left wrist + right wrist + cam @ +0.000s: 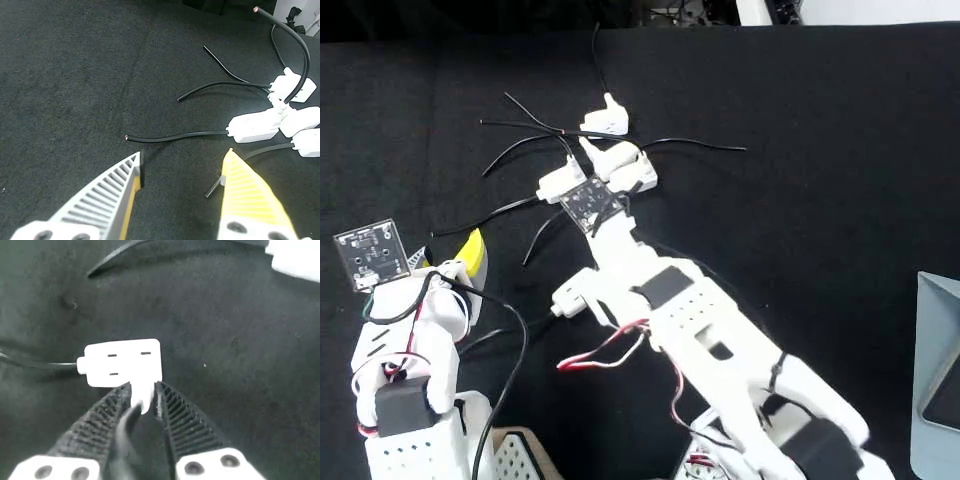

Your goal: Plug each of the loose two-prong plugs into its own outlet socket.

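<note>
My right gripper (143, 388) is shut on a small white two-prong plug (143, 399), and its black cable trails back between the fingers. The plug's front meets the near side of a white outlet socket (122, 362) lying flat on the black cloth. From above, the right arm (660, 295) stretches to a cluster of white plugs and sockets (610, 160), with one more white piece (605, 118) just beyond. My left gripper (183, 156) hangs open over bare cloth, short of a white socket (250, 127). Its yellow finger (472, 250) sits at the lower right.
Loose black cables (520, 150) fan out left and right of the cluster, and one (175, 136) ends just ahead of the left gripper. A grey bin (935, 380) stands at the table's right edge.
</note>
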Controlling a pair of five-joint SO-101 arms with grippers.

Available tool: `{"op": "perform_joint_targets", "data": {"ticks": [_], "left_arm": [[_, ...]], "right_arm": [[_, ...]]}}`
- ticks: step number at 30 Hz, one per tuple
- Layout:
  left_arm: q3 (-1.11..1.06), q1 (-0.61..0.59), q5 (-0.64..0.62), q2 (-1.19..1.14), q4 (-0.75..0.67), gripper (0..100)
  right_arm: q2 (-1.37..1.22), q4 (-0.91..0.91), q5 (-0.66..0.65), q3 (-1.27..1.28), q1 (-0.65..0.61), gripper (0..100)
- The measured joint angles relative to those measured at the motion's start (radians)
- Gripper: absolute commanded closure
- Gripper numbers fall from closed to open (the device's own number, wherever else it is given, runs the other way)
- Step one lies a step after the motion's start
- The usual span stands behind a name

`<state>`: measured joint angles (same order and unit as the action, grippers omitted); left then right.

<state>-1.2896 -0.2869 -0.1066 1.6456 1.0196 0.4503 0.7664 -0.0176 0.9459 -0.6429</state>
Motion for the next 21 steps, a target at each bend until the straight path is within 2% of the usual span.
{"op": "perform_joint_targets", "data": {"ticks": [14,21], "left_arm": [[0.000,-0.003,0.000,0.000,0.000,74],[0.000,-0.003,0.000,0.000,0.000,74]], "right_arm": [[-0.094,-0.002,0.000,-0.074,0.000,98.7],[-0.098,-0.063,0.000,-0.071,0.000,98.7]]}}
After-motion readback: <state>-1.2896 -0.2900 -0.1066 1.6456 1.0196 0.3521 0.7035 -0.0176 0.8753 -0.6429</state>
